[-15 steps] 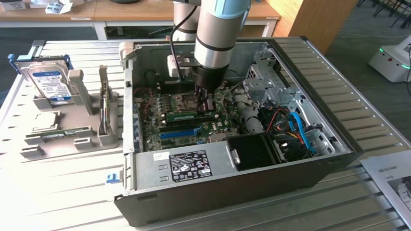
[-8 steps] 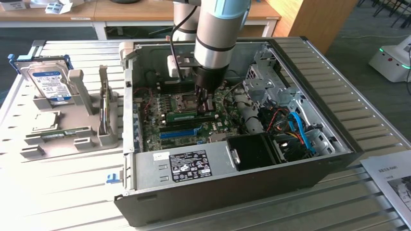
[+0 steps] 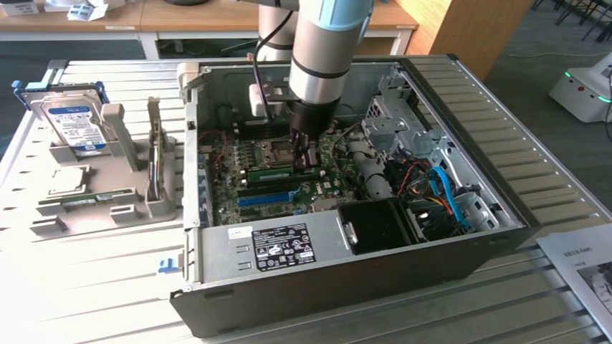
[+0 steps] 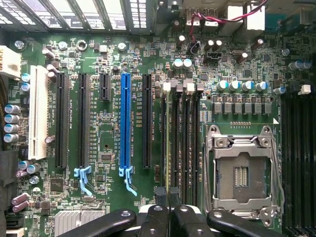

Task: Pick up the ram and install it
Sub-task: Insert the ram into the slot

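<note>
Gripper (image 4: 168, 200), reaching down into the computer case (image 3: 497, 236), is holding its fingers almost together; the ram (image 4: 174, 143) is sitting edge-on in a memory slot beside the CPU socket (image 4: 242, 173), its end lying under the fingertips; whether they are pinching it cannot be told.

The counter (image 3: 86, 287) is a pale surface of ribbed metal slats. Behind it stand wooden desks (image 3: 220, 18) on white frames, one of them carrying loose papers (image 3: 82, 11). A tall light-wood panel (image 3: 459, 29) rises toward the exterior view's right. The floor (image 3: 535, 64) is dark grey carpet, with chair legs (image 3: 574, 11) in the far corner. A white unit (image 3: 583, 89) with a green light stands at the exterior view's right edge. The light is bright and uneven.
</note>
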Robot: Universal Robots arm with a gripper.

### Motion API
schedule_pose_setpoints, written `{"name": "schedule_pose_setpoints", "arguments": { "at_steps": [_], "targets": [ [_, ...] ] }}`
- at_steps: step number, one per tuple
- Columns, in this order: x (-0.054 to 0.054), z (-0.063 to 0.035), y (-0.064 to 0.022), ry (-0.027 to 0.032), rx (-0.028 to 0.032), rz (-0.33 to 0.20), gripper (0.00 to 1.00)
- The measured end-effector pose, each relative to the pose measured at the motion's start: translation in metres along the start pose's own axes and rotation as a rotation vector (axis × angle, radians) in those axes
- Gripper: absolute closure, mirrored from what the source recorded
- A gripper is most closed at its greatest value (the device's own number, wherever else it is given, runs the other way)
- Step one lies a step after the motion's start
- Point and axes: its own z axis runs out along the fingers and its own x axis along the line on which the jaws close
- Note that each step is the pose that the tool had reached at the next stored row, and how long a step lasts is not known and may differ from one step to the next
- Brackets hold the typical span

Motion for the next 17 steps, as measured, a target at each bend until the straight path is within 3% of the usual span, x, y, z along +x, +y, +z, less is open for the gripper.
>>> {"name": "schedule_pose_setpoints", "arguments": {
  "at_steps": [14,15,17],
  "targets": [
    [0.0016,0.0035,-0.0001,-0.0001,0.0001,0.000,0.87],
    [0.0017,0.0035,-0.0002,-0.0001,0.0001,0.000,0.81],
    [0.0017,0.0035,-0.0002,-0.0001,0.0000,0.000,0.81]
  ]
}}
